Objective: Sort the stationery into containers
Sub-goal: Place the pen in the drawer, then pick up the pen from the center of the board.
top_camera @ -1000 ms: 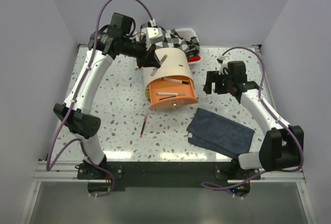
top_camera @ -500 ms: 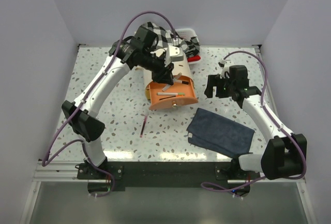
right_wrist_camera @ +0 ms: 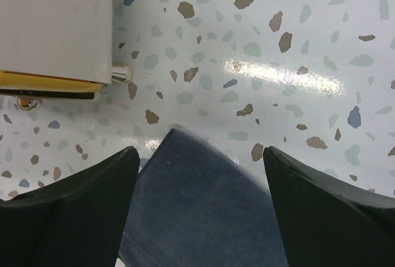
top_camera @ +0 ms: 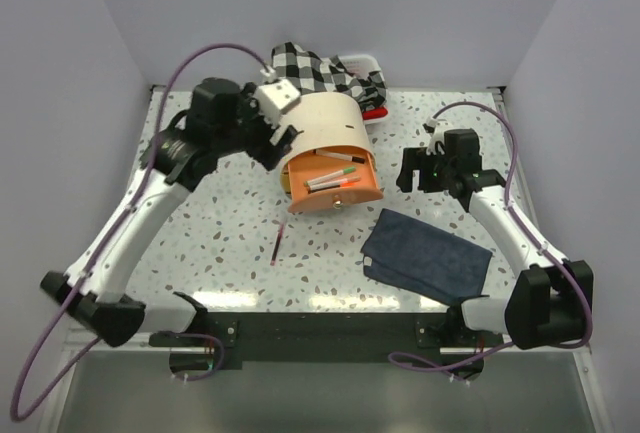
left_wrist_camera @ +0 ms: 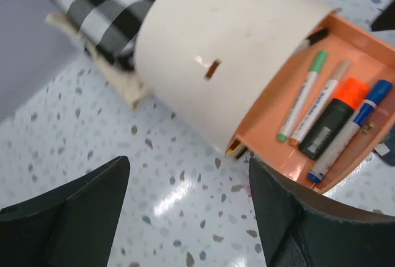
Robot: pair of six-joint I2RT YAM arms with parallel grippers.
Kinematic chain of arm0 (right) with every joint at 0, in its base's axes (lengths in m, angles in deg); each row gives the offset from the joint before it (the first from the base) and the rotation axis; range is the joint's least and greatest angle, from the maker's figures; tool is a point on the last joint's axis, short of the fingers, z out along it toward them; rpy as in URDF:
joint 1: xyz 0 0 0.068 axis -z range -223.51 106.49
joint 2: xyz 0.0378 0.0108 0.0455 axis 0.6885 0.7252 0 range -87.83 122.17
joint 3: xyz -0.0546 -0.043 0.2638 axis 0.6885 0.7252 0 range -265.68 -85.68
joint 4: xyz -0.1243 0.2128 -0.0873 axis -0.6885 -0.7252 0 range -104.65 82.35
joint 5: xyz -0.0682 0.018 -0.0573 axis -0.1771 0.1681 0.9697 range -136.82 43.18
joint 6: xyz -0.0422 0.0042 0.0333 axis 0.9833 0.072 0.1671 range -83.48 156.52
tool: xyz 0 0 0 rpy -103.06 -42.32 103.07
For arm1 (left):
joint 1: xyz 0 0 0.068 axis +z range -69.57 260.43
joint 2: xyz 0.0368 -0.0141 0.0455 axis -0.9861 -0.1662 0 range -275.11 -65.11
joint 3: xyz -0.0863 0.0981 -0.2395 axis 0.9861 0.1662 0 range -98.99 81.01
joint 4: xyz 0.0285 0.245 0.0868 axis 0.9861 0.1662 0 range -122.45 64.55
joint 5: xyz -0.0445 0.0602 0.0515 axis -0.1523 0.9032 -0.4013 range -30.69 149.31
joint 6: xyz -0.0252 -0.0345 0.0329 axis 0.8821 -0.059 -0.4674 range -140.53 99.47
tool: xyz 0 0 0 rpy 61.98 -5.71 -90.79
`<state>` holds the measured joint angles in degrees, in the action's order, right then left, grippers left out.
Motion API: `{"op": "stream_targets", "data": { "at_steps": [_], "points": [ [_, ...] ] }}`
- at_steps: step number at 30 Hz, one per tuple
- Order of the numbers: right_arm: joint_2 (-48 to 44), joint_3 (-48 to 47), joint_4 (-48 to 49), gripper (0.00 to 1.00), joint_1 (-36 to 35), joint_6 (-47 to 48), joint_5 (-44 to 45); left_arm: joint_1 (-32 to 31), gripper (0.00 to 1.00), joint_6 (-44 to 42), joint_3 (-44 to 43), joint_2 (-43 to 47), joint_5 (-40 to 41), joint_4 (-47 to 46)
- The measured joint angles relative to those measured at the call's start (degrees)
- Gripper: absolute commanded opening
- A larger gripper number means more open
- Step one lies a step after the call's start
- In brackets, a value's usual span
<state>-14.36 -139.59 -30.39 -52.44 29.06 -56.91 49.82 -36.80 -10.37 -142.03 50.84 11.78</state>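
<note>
The container is a cream drum-shaped cabinet [top_camera: 325, 123] lying on the table, its orange drawer [top_camera: 350, 193] pulled open. In the drawer [left_wrist_camera: 361, 57] lie a green-capped pen [left_wrist_camera: 302, 94], an orange-capped marker [left_wrist_camera: 336, 116] and a blue-capped pen [left_wrist_camera: 353, 132]. A dark red pencil [top_camera: 277, 245] lies loose on the table in front of the cabinet. My left gripper [top_camera: 277, 143] [left_wrist_camera: 188, 211] stands open and empty just left of the cabinet. My right gripper [top_camera: 408, 168] [right_wrist_camera: 197, 199] is open, right of the drawer, over the cloth's corner.
A dark blue cloth [top_camera: 425, 258] [right_wrist_camera: 197, 217] lies at the front right. Checked black-and-white fabric [top_camera: 315, 68] drapes over a white tray [top_camera: 362, 59] behind the cabinet. A small brass knob [right_wrist_camera: 24, 102] shows under the cabinet's edge [right_wrist_camera: 55, 26].
My left gripper was shut, swung over the open drawer, opened, and has pulled back to the cabinet's left. More pens lie in the drawer now. The right arm barely moved.
</note>
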Motion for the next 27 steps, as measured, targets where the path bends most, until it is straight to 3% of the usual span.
{"op": "stream_targets", "data": {
  "at_steps": [4,6,14,20,27],
  "points": [
    [0.26,0.02,0.17,0.86,0.00,0.00,0.00,11.19,0.78,12.85,11.26,8.81,3.45,-2.16],
    [0.76,0.02,0.20,0.86,0.00,0.00,0.00,13.46,0.75,17.38,18.01,9.29,3.52,-3.13],
    [2.64,-0.63,-1.09,0.86,0.00,0.81,0.04,13.18,0.65,30.12,41.05,1.36,1.05,-8.26],
    [3.04,-1.16,-2.16,0.86,0.00,1.53,0.04,12.83,0.51,34.71,46.18,-0.92,0.11,-16.33],
    [5.68,-1.27,-2.12,0.86,0.00,1.51,0.04,9.18,0.50,37.75,50.49,-1.14,-1.75,-22.67]
  ]
}}
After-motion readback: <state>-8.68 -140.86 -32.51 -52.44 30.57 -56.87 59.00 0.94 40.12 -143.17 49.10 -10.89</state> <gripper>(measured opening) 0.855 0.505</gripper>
